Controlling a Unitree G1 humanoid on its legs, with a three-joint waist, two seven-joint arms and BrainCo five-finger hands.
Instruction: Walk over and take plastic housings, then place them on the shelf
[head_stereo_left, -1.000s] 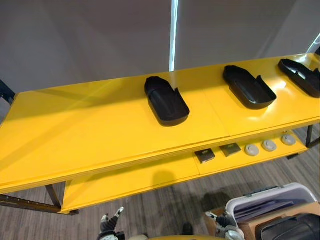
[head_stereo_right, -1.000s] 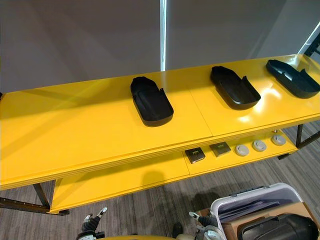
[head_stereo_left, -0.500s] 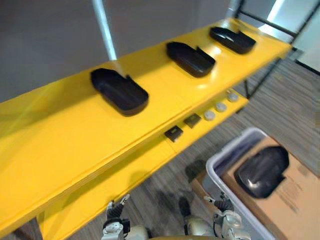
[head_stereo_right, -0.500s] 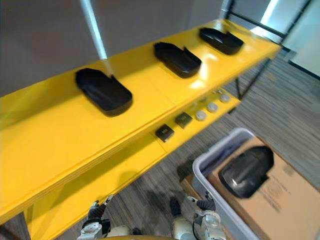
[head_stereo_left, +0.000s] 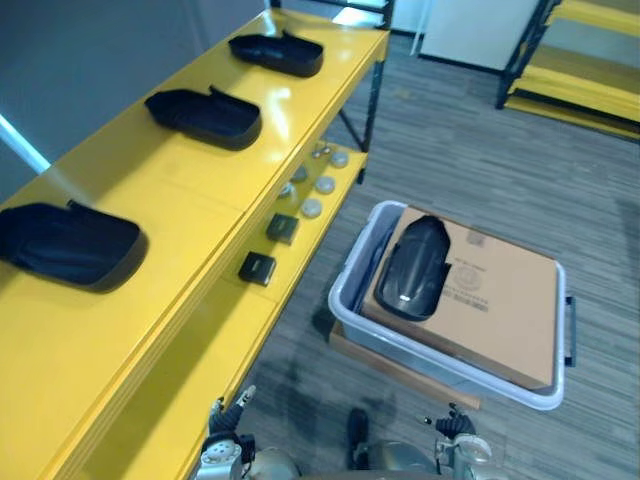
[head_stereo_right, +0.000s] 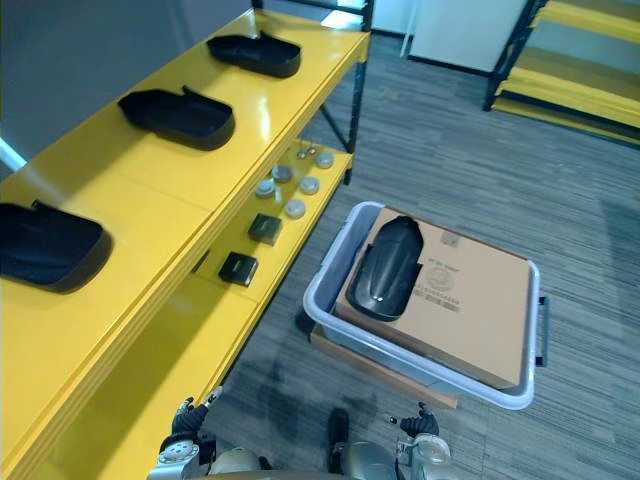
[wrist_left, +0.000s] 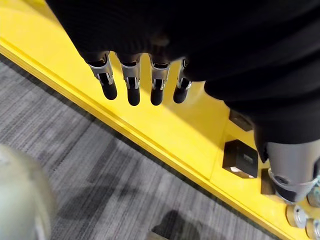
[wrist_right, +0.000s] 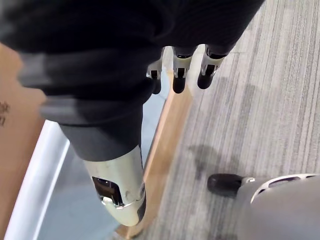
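Beside the shelf (head_stereo_left: 180, 200), a housing (head_stereo_left: 410, 268) lay on a box (head_stereo_left: 500, 300) in a floor bin (head_stereo_left: 430, 358); three others lined the shelf top. By the left wrist view, the left hand (wrist_left: 132, 85) hung released and empty. By the right wrist view, the right hand (wrist_right: 179, 75) did too. The step was probably the approach; next, stoop and grasp.

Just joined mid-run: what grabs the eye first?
A yellow shelf runs along the left, three black plastic housings spaced along its top. On the floor beside it, a fourth housing lies on a cardboard box in a bin. The left hand and right hand hang open.
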